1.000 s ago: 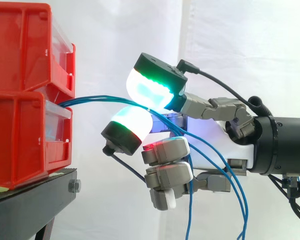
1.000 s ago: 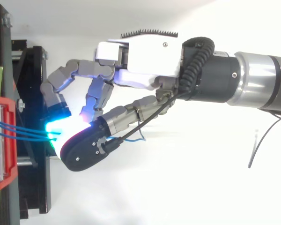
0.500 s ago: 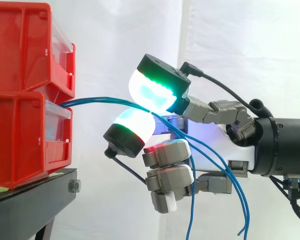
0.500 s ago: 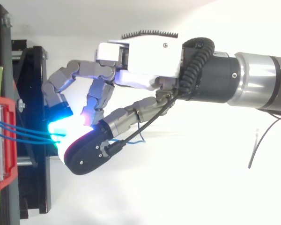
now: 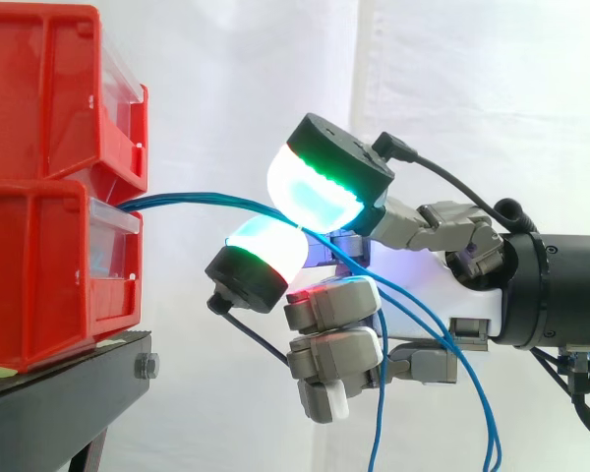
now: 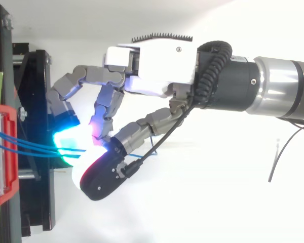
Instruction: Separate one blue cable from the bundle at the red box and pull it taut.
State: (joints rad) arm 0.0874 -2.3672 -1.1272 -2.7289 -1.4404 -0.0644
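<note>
Our hand (image 5: 423, 290) pinches the blue cables (image 5: 197, 200) between two glowing pads (image 5: 320, 197), near the red box (image 5: 49, 265) from which they run. We judge them light, limp and slippery, so one strand is best gripped firmly near that box.

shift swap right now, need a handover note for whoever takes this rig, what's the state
Hand: shut on the blue cables, pinched between two glowing pads.
Things: the cables leave the red box on the black stand, arch gently across to the hand, then hang down in front of its palm.
Done: bundle gripped.
Left: several strands seem to run into the pinch together, so single one out, then draw it away from the box until the arch straightens.
</note>
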